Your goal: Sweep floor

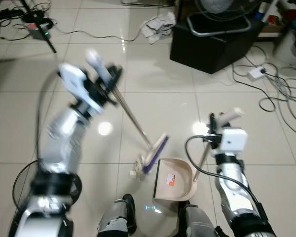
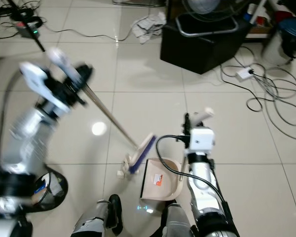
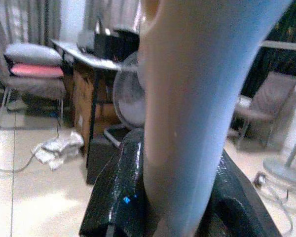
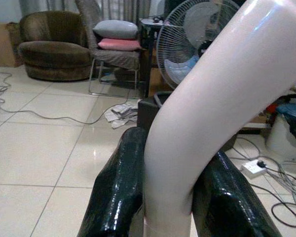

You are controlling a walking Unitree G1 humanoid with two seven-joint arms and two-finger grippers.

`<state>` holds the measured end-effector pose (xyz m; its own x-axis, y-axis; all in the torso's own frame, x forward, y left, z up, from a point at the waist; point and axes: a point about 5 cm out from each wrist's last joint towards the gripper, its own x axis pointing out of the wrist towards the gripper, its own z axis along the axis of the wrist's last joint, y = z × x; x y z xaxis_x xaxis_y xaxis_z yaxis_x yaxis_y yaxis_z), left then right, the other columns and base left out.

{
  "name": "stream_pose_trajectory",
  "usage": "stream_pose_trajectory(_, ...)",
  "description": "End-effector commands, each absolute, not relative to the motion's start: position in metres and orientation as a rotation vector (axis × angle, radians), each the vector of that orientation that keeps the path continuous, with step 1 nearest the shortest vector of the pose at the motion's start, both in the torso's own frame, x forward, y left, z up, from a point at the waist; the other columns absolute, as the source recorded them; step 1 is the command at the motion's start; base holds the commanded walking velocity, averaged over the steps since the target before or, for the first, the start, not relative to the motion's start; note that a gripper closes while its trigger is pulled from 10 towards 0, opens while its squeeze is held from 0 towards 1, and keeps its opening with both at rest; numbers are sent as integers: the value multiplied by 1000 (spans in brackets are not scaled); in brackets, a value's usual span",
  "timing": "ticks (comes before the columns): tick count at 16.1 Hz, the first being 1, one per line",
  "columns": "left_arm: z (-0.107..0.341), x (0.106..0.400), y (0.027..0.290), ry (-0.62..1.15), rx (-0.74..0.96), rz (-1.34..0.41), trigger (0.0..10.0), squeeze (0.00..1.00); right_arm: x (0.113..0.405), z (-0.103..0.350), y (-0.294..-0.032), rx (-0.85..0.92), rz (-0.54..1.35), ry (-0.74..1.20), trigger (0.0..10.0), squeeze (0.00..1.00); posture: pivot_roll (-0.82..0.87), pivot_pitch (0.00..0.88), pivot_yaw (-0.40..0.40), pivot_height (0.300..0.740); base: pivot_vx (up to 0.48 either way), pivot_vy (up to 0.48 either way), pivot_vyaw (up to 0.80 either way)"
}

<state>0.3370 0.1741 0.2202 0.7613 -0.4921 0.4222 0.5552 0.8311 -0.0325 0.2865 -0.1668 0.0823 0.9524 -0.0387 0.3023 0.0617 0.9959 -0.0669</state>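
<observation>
Tiled floor (image 1: 153, 103): left fingers (image 3: 113, 197) grip the broom (image 1: 138, 129), right fingers (image 4: 118, 192) the dustpan (image 1: 173, 180); its orange label is unreadable.

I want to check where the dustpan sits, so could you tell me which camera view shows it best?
The left eye view: the dustpan lies whole on the tile, its mouth toward the broom head. The right eye view shows the same. The right wrist view shows its pale handle in the right gripper.

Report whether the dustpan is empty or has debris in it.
Mostly empty, as far as shows. The dustpan lies flat on the tile with one small orange spot inside; the pale scraps sit outside it, beside the broom head.
</observation>
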Motion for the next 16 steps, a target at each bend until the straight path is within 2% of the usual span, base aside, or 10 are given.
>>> stream_pose_trajectory(1,234,336,174,-461,-201,-613,10000,0,283,84,-171,-62,-66,-319,10000,0,47,202,60,740,0,0,0)
stream_pose_trajectory(2,237,340,181,-465,-181,-601,10000,0,282,83,-174,-53,-70,-314,10000,0,50,187,64,740,0,0,0)
stream_pose_trajectory(3,224,345,187,-427,-59,-537,10000,0,281,83,-175,-41,-79,-315,10000,0,50,176,69,740,0,0,0)
stream_pose_trajectory(4,221,347,188,-417,-38,-524,10000,0,282,83,-174,-39,-79,-314,10000,0,49,175,70,740,0,0,0)
stream_pose_trajectory(7,187,352,199,-310,169,-307,10000,0,283,89,-171,-68,-61,-338,10000,0,41,182,76,740,0,0,0)
stream_pose_trajectory(16,116,346,152,-219,7,-161,10000,0,299,98,-144,-157,43,-341,10000,0,-56,270,41,740,0,0,0)
